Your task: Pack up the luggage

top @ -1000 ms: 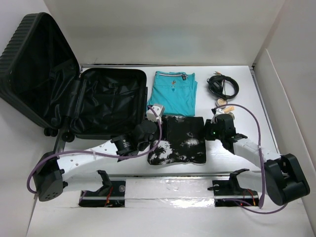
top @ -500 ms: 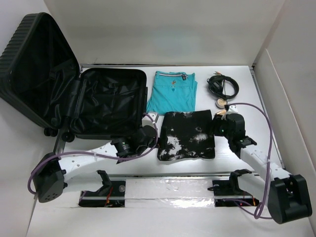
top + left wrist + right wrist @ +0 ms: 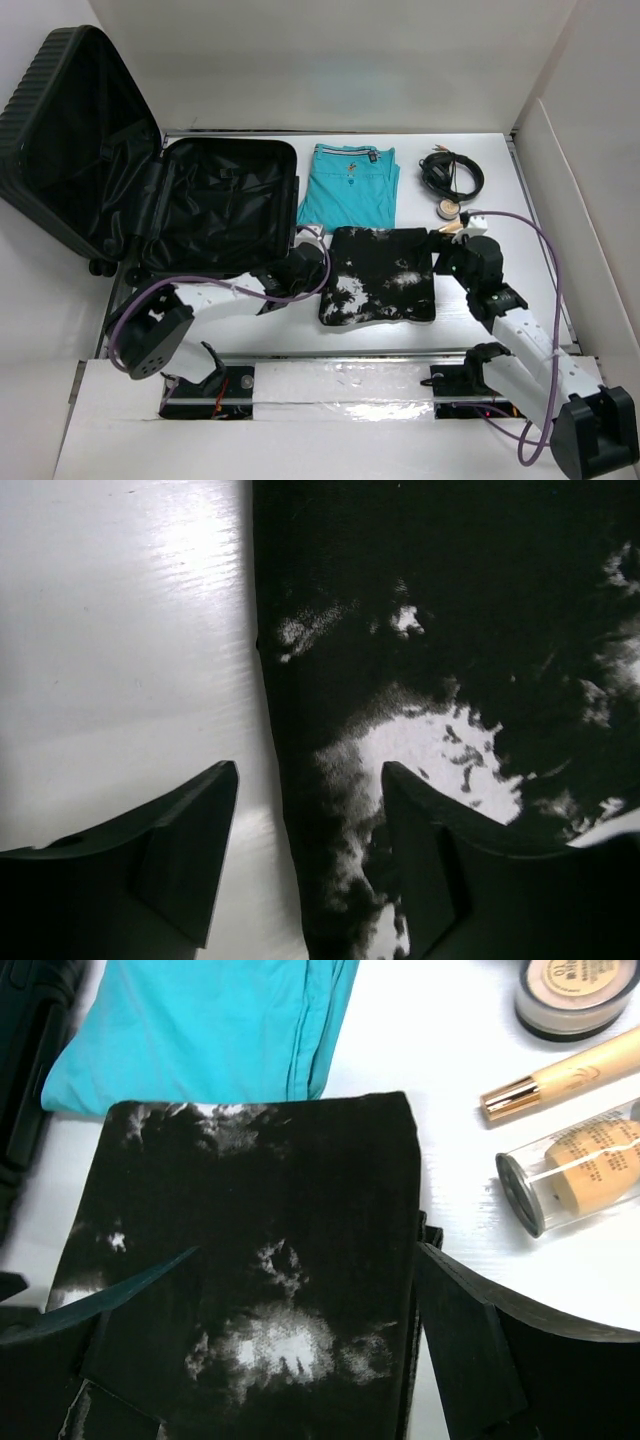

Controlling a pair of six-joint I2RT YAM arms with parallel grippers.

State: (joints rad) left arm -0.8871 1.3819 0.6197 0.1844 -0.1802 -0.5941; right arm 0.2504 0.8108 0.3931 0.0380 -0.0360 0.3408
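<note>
top view: fingertips of both tools are lost against the black tie-dye shirt (image 3: 378,275), so going by the wrist cams. left tool (image 3: 308,770): jaws apart, straddling the shirt's left edge, not clamped. right tool (image 3: 308,1255): spread wide over the shirt's right part, nothing gripped. luggage (image 3: 215,210) lies open at far left of the desk (image 3: 410,150), lid (image 3: 70,120) tipped up leftward; right wrist cam catches only a dark sliver of it. left tool sits just off its near-right corner. right tool is well apart, shirt between.
</note>
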